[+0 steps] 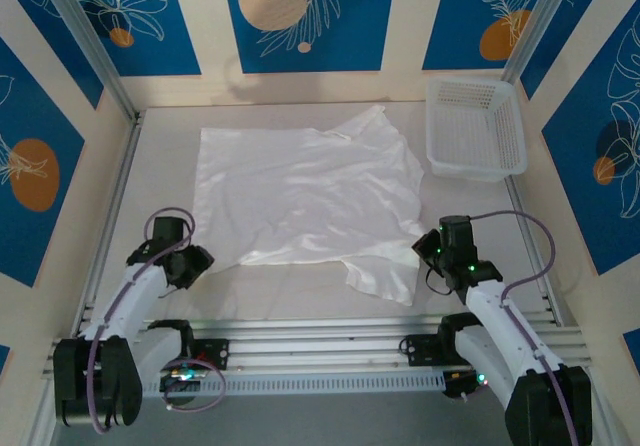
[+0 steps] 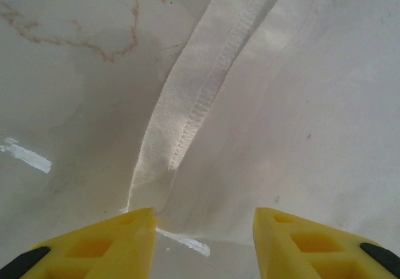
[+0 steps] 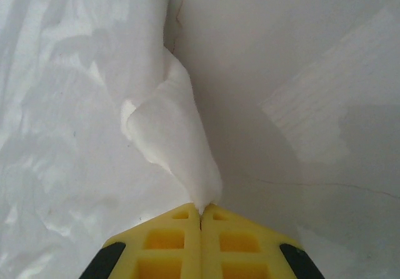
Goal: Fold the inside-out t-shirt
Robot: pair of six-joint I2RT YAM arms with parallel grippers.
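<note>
Right claw (image 3: 201, 211) pressed shut, pinching edge fold of thin white cloth t-shirt (image 1: 300, 196). Left claw (image 2: 204, 232) spread astride stitched hem (image 2: 206, 85). Fabric likely light, limp; grip hems.

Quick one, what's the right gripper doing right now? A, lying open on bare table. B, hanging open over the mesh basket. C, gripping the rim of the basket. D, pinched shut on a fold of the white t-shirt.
D: in the right wrist view the right gripper is shut, with a raised ridge of the t-shirt pinched at its tip.
</note>
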